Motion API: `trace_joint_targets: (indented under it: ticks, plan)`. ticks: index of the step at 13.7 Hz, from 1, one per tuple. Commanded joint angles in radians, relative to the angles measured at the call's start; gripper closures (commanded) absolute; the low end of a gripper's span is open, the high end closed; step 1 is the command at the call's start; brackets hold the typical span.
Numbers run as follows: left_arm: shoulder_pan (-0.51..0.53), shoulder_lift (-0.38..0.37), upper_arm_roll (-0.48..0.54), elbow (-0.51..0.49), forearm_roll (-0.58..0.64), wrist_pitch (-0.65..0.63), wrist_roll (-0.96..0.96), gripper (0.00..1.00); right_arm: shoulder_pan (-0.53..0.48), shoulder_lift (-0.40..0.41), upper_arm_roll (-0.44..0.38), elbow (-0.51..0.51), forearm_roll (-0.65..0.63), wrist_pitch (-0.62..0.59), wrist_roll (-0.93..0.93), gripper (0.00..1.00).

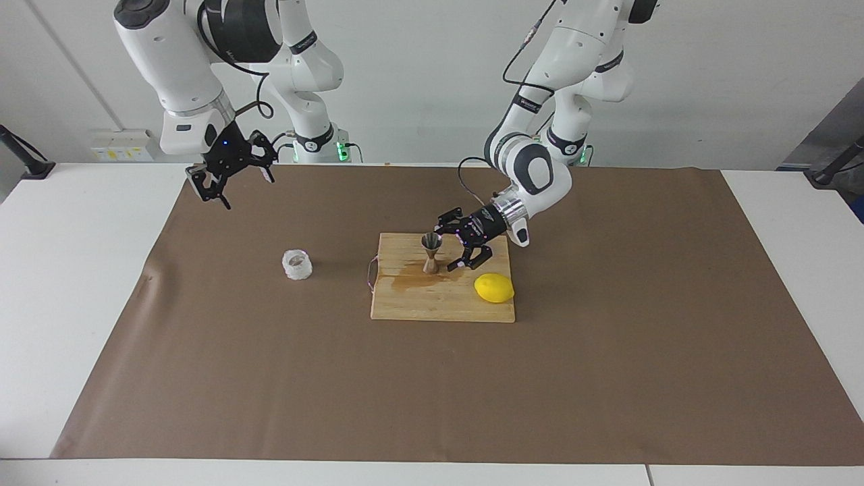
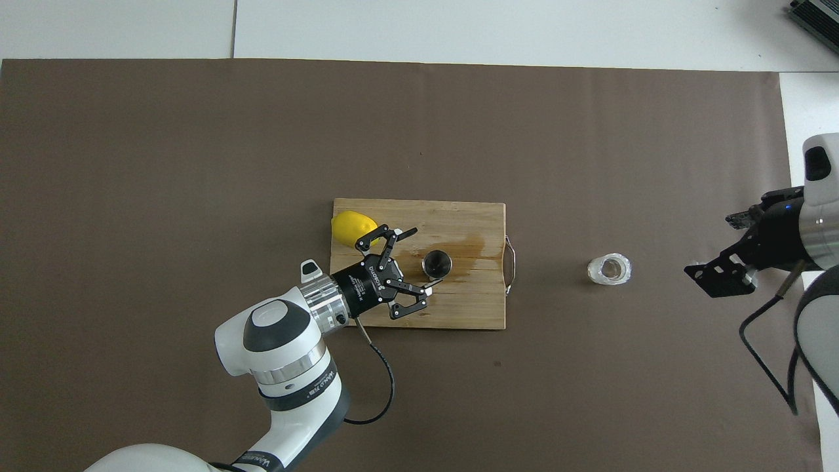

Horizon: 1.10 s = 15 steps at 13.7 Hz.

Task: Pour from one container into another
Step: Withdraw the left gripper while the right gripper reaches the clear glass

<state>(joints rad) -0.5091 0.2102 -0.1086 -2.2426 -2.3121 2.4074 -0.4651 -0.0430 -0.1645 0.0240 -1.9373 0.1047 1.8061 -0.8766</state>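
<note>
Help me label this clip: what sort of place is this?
Probably a robotics lab staged as a drinks-prep bench: two white arms over a brown paper-covered table, with a steel jigger and lemon on a wooden cutting board.

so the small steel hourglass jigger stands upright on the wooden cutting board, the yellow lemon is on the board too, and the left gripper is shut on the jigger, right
Not quite. The left gripper is open, beside the small steel hourglass jigger without gripping it; the facing view shows this. The jigger does stand upright on the wooden cutting board, and the yellow lemon is on the board too.
</note>
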Motion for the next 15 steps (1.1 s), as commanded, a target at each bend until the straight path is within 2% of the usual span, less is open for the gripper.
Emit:
trace_joint_targets:
  ticks: [1,2,5,8,10,13,15]
  plan:
    - [0.021,-0.025,-0.006,-0.003,0.075,0.024,-0.038,0.00,-0.046,-0.038,0.004,-0.110,0.084,0.093,-0.224,0.00]
    - [0.023,-0.026,-0.005,-0.003,0.114,0.022,-0.058,0.00,-0.067,-0.029,0.004,-0.136,0.125,0.102,-0.296,0.00]
    - [0.078,-0.044,-0.005,-0.003,0.276,0.004,-0.174,0.00,-0.083,0.011,0.004,-0.235,0.231,0.258,-0.535,0.00]
    - [0.132,-0.064,-0.002,-0.006,0.413,-0.051,-0.265,0.00,-0.118,0.111,0.004,-0.270,0.315,0.288,-0.776,0.00]
    - [0.178,-0.089,0.000,-0.011,0.530,-0.092,-0.341,0.00,-0.132,0.134,0.004,-0.311,0.352,0.361,-0.901,0.00]
    - [0.251,-0.136,0.001,-0.009,0.756,-0.178,-0.454,0.00,-0.146,0.204,0.004,-0.316,0.466,0.406,-1.077,0.00]
    - [0.302,-0.158,0.001,-0.009,0.885,-0.234,-0.486,0.00,-0.149,0.233,0.004,-0.318,0.492,0.418,-1.139,0.00]
